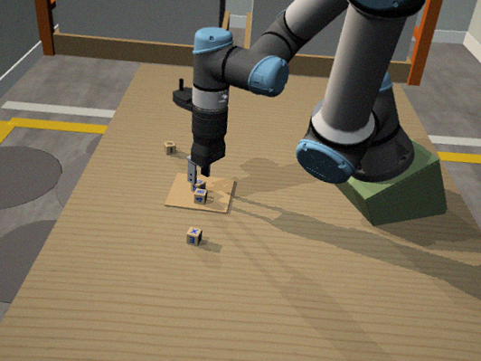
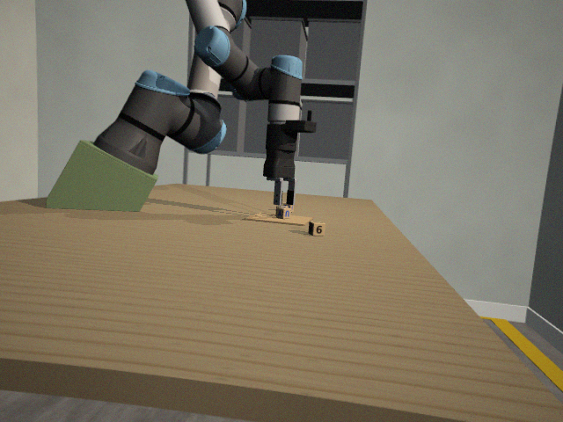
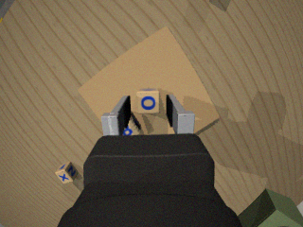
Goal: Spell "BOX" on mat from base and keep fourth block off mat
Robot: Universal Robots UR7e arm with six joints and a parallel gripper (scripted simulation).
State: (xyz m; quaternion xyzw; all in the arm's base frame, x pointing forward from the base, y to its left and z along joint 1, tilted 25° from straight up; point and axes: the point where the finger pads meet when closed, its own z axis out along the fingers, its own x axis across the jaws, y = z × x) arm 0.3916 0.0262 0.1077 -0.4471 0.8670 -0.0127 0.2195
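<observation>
The mat (image 1: pixel 178 197) (image 2: pixel 300 221) (image 3: pixel 142 66) lies flat. The O block (image 1: pixel 198 184) (image 2: pixel 283 213) (image 3: pixel 148 102) is on it, O up, turned relative to the mat's edges. A block that reads like B on top (image 1: pixel 200 196) (image 3: pixel 128 132) sits on the mat close beside it, partly hidden in the wrist view. The X block (image 1: pixel 194 235) (image 3: pixel 66 172) lies on the table off the mat, X up. The fourth block (image 1: pixel 170 147) (image 2: pixel 317 229) lies off the mat's other side, a 6 on one side face. My gripper (image 1: pixel 197 178) (image 2: pixel 284 203) (image 3: pixel 148 105) is open, fingertips on either side of the O block and slightly above it.
The wooden table (image 1: pixel 260 294) (image 2: pixel 227 294) surrounds the mat. The green base wedge (image 1: pixel 399 194) (image 2: pixel 102 181) (image 3: pixel 272 213) carries the arm. A gap between the O block and the block beside it is narrow, with the left finger in the wrist view above that block.
</observation>
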